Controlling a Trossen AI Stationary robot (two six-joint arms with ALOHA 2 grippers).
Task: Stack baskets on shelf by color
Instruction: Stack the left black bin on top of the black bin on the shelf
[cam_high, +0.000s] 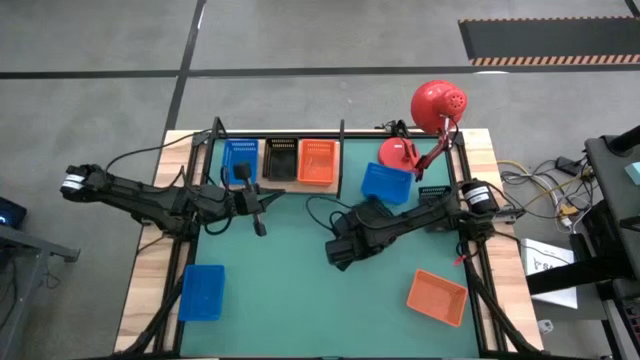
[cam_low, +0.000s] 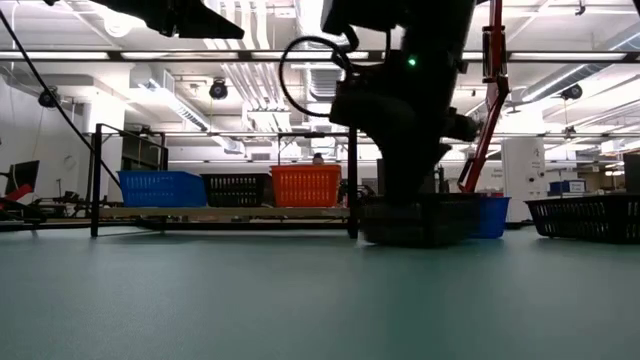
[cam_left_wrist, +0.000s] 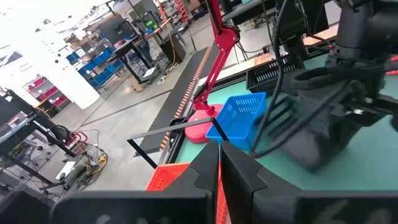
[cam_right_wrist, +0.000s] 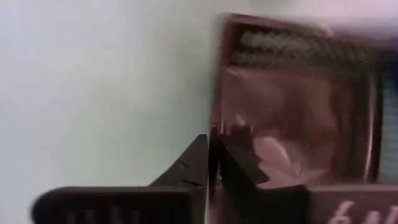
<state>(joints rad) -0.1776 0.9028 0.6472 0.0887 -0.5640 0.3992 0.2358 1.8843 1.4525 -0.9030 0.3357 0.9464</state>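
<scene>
Black basket (cam_low: 420, 220) sits on the green mat (cam_high: 290, 290) near the shelf (cam_high: 280, 181), and the right gripper (cam_right_wrist: 213, 163) pinches its rim, probably to lift it, while the left gripper (cam_left_wrist: 219, 177) waits pressed together near the shelf.

Three baskets (cam_high: 279, 160) abreast on shelf (cam_high: 345, 160)

Blue (cam_high: 240, 158), black (cam_high: 281, 159), orange baskets (cam_high: 317, 161) abreast on shelf (cam_high: 345, 172).
</scene>
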